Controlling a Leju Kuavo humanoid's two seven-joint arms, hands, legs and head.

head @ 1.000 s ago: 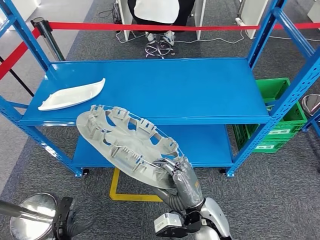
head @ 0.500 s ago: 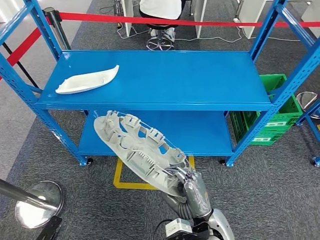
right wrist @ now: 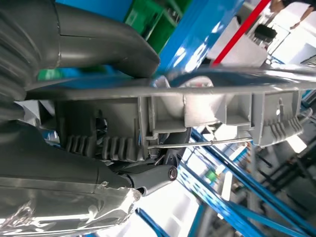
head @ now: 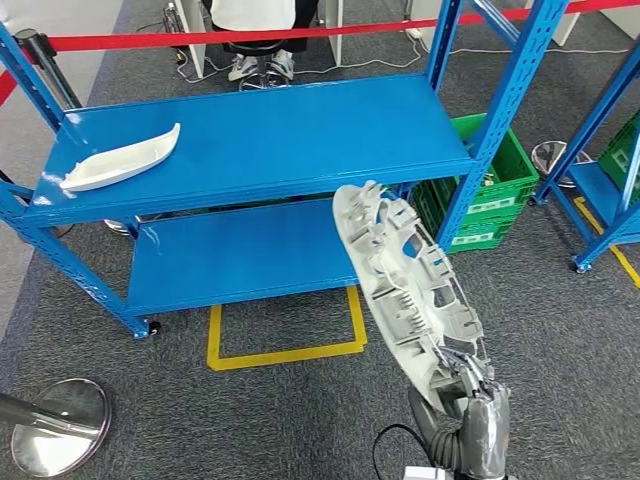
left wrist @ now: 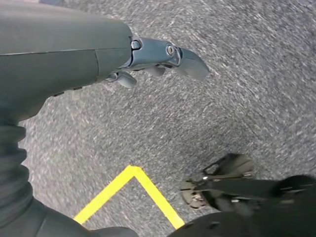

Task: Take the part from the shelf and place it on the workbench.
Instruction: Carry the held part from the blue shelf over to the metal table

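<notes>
Now the right hand [head: 477, 405] grips the grey part [head: 404, 285] by its near edge, held tilted over the floor, right of the blue shelf [head: 249, 140]. Left hand [left wrist: 164, 57] hangs empty, fingers apart.

- A workshop or factory floor: a blue steel shelf rack [head: 249, 150] stands at 12 o'clock on grey carpet [head: 189, 420].
- Green crates [head: 494, 190] sit at 2 o'clock.
- Yellow floor tape [head: 287, 352] and a red barrier belt [head: 189, 38] mark zones.

Part [head: 404, 285] in right robot hand [head: 477, 415], right of shelf [head: 249, 140].
</notes>
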